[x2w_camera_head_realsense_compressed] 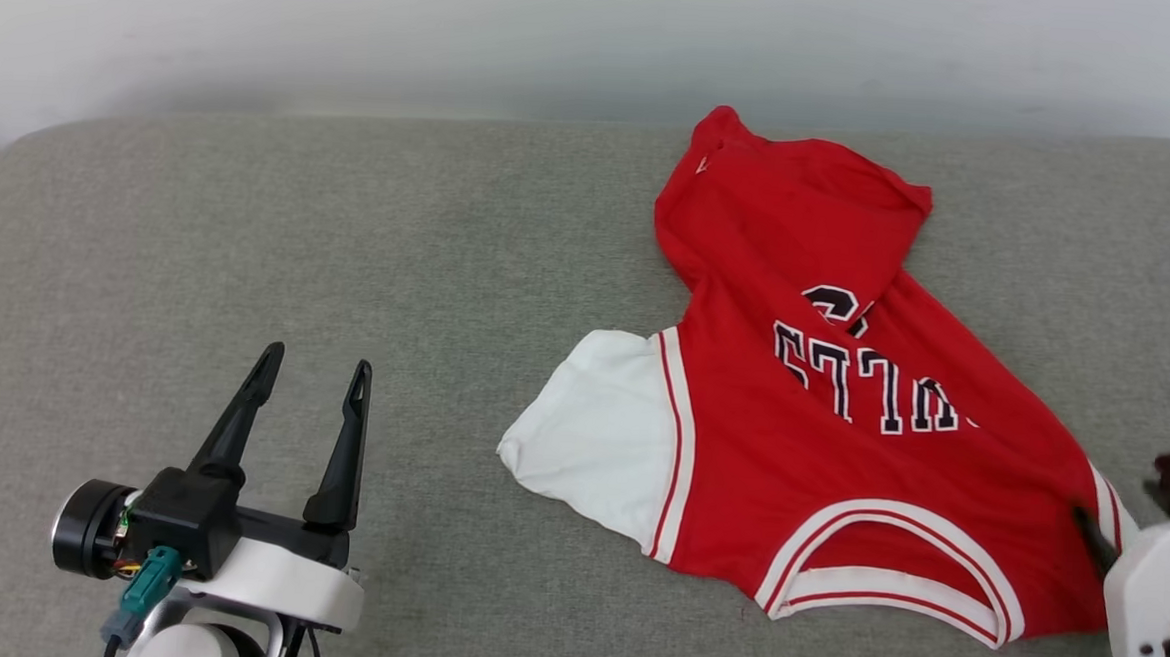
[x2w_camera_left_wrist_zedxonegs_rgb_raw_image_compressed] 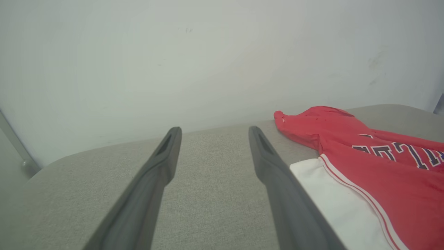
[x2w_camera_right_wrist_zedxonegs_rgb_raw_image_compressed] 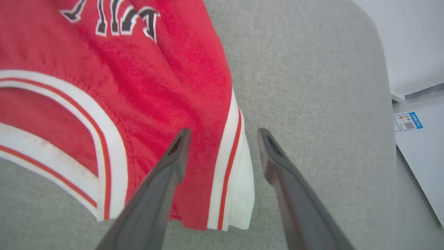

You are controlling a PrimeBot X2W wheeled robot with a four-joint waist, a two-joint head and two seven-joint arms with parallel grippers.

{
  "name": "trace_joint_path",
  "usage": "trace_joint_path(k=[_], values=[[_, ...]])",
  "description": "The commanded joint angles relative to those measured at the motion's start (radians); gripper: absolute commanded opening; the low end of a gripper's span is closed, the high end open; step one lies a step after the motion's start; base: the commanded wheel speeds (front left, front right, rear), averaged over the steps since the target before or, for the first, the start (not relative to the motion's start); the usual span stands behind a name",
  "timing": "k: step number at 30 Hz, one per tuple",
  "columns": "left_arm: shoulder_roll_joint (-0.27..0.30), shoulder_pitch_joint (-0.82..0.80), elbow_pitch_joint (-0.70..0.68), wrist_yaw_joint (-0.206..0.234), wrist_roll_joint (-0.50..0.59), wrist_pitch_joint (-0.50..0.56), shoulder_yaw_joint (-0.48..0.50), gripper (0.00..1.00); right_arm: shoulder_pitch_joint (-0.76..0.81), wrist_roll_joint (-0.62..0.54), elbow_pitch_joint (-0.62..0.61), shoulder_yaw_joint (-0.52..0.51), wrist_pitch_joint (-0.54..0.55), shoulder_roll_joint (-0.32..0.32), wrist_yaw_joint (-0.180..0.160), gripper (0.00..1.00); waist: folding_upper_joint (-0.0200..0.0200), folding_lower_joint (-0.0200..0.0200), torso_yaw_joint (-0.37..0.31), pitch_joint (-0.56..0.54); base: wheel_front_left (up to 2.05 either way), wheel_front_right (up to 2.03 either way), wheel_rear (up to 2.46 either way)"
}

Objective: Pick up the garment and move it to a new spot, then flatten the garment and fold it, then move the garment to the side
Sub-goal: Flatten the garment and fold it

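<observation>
Jaws spread wide on my left gripper [x2w_camera_head_realsense_compressed: 319,357] and right gripper [x2w_camera_right_wrist_zedxonegs_rgb_raw_image_compressed: 224,132], nothing pinched, and I see the garment [x2w_camera_head_realsense_compressed: 818,461], red with white sleeves and striped trim, lying rumpled, lettering up, on the grey cushion's [x2w_camera_head_realsense_compressed: 349,236] right half.

You are looking at a wide grey fabric-covered surface [x2w_camera_head_realsense_compressed: 249,251] with rounded corners and a fine, plain weave. A pale, bare wall [x2w_camera_head_realsense_compressed: 561,27] rises just behind its far edge. In the right wrist view, beyond the surface's rounded edge, a white panel [x2w_camera_right_wrist_zedxonegs_rgb_raw_image_compressed: 423,156] carries a small blue-bordered label [x2w_camera_right_wrist_zedxonegs_rgb_raw_image_compressed: 406,121], its print too small to read.
</observation>
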Motion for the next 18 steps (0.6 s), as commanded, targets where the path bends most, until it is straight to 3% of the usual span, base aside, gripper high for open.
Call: trace_joint_path(k=[1,10,15,18], values=[[-0.007,-0.006,0.002,-0.006,-0.007,-0.003,0.004,1.0,-0.013,0.01,-0.016,-0.023,-0.062,0.027,-0.001,1.0,0.0,0.0,-0.017,-0.007,0.0,0.0,0.0],[-0.007,0.028,0.024,-0.027,-0.023,0.009,-0.009,1.0,0.057,0.036,-0.182,-0.177,-0.384,0.23,-0.001,1.0,0.0,0.0,-0.072,-0.015,0.0,0.0,0.0],[0.009,0.026,0.015,-0.052,-0.055,0.118,-0.038,1.0,0.097,0.006,-0.27,-0.193,-0.529,0.328,-0.001,1.0,0.0,0.0,-0.105,0.004,0.0,0.0,0.0],[0.026,0.0,-0.008,-0.054,-0.073,0.211,-0.045,1.0,0.106,-0.015,-0.282,-0.186,-0.573,0.35,-0.001,1.0,0.0,0.0,-0.126,0.022,0.0,0.0,0.0]])
